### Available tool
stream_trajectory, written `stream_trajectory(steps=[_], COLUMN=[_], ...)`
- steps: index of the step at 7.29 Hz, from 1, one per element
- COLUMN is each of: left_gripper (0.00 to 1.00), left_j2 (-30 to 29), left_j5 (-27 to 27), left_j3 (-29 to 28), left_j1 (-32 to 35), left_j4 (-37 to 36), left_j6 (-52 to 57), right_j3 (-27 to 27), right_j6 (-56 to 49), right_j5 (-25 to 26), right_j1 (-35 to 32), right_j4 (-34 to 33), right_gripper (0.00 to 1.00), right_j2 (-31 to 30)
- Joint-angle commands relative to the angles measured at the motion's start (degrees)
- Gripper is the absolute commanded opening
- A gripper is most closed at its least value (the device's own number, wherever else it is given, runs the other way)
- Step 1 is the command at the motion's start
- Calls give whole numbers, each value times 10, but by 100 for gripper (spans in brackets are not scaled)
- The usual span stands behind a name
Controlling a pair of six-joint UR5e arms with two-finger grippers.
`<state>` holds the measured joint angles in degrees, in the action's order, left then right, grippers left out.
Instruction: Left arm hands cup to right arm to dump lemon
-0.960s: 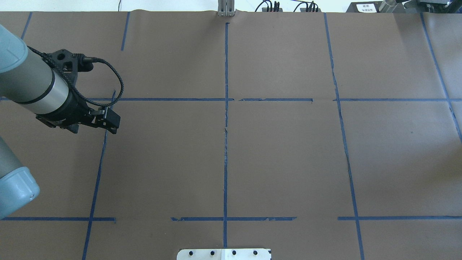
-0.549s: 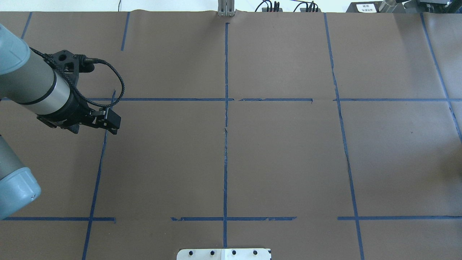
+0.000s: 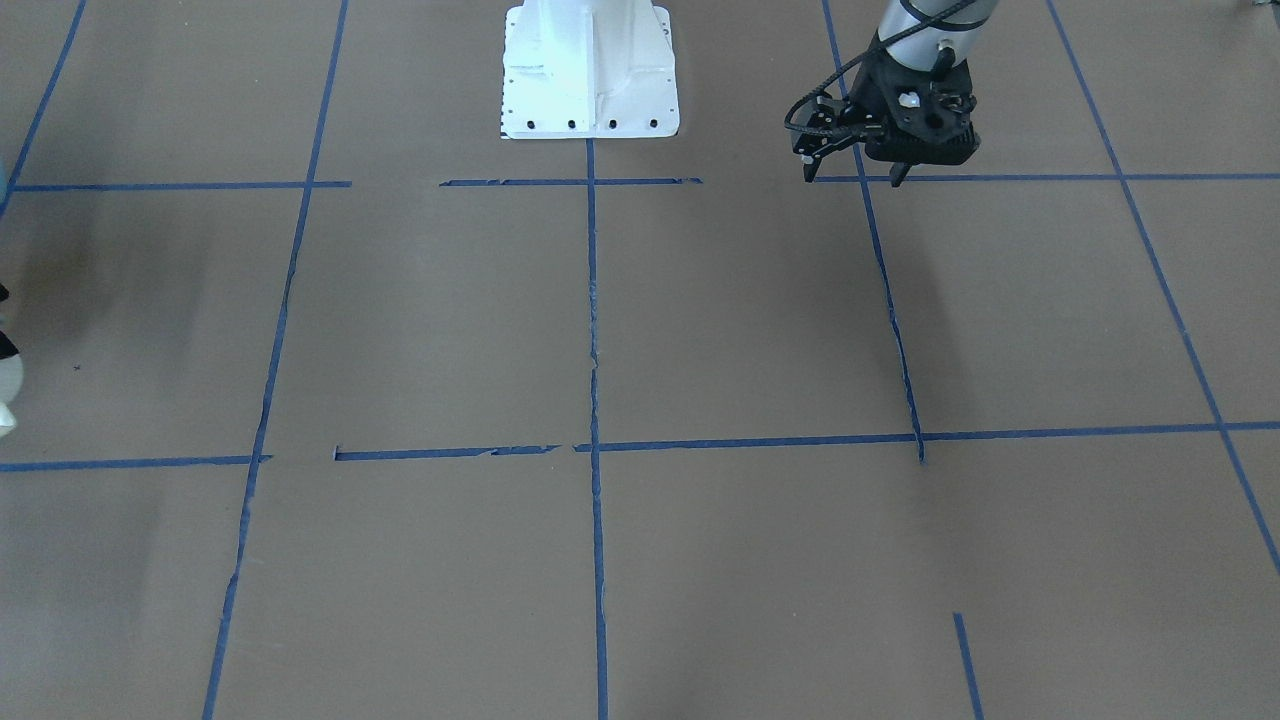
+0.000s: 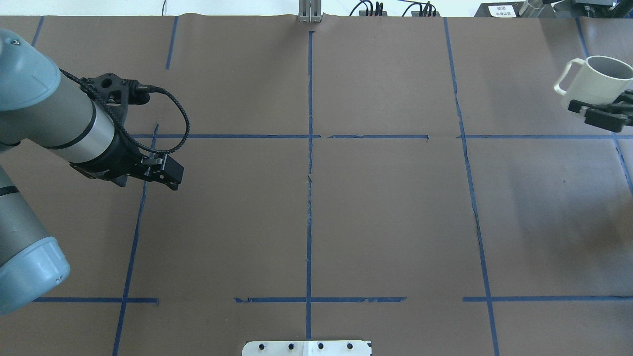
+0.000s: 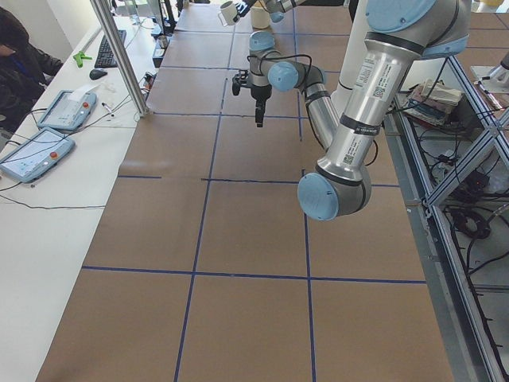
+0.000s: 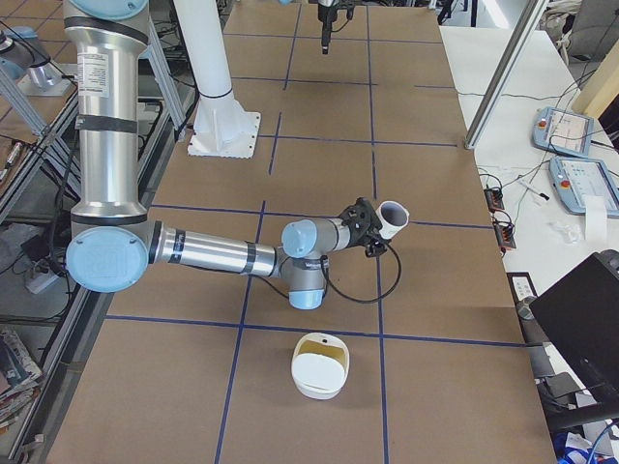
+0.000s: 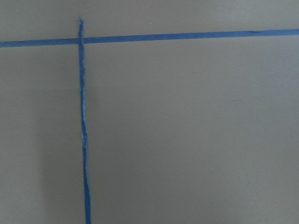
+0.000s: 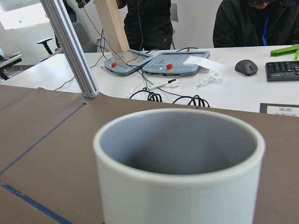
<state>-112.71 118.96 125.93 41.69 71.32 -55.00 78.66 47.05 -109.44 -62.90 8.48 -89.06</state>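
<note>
The white cup (image 4: pixel 596 79) is at the right edge of the overhead view, handle to the left, grey inside showing. My right gripper (image 4: pixel 589 112) is shut on its side and holds it off the table. In the exterior right view the cup (image 6: pixel 392 217) is tilted, its mouth up and to the right. The right wrist view looks over the cup's rim (image 8: pixel 177 140); no lemon shows in it. My left gripper (image 3: pixel 897 178) hangs empty above the table at the other end, its jaws wide open. Its wrist camera (image 4: pixel 167 173) sticks out beside it.
A white bowl (image 6: pixel 319 365) with something yellow in it stands on the table near the right arm's wrist. The robot's white base (image 3: pixel 588 70) is at the table's middle edge. Blue tape lines (image 4: pixel 309 198) cross the brown cover. Operators and pendants (image 8: pixel 154 60) are beyond the far edge.
The right gripper with the cup has come into the overhead view at the right edge. The left arm has moved a little to the right and toward the table's middle.
</note>
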Motion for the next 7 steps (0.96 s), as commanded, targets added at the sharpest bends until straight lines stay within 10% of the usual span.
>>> stream_trajectory(steps=[1,4,7], left_gripper=[100,100,100], left_j2=[-18,-43,-90], left_j5=[1,1,39], left_j3=[-1,-19,-77], left_j1=[-7,-8,1], left_j4=[-1,0,2], left_j6=[-5,-30,-150], right_j3=[16,163,161], right_j6=[-6,-57,-98], right_j5=[107,311,414], right_j1=[97,252,391], right_j4=[-91,-327,-359], right_gripper=[0,0,0], right_j2=[70,97,186])
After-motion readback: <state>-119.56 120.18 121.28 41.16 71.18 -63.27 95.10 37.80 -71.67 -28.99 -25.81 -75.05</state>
